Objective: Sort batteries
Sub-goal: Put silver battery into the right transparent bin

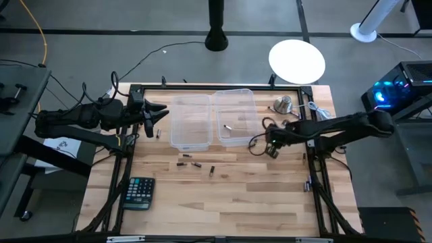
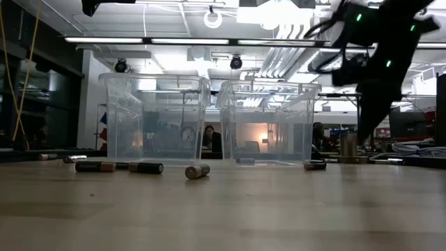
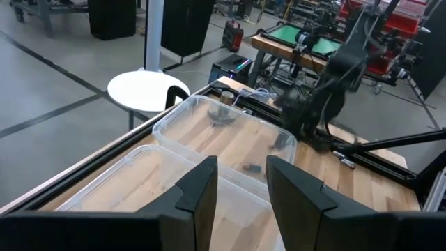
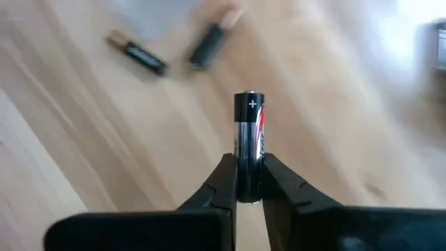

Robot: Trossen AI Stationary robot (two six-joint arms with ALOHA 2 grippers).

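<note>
- Right gripper [image 4: 248, 183] is clamped on a black-and-silver battery [image 4: 249, 139], just right of the clear bins [image 1: 234, 116].
- Left gripper [image 3: 240, 183] waits with fingers apart beside the bins.
- More batteries [image 1: 190, 163] lie on the worktop [image 1: 223, 202].

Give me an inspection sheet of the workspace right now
Surface: wooden table.
Job's things: loose batteries lie before two clear bins; one battery in the right bin.
Clutter: calculator, metal bell.
Grippers: right gripper shut on a black and silver battery; left gripper empty, fingers apart, beside the left bin.
Cables: white cable near the bell.
Surroundings: person seated behind the table.
</note>
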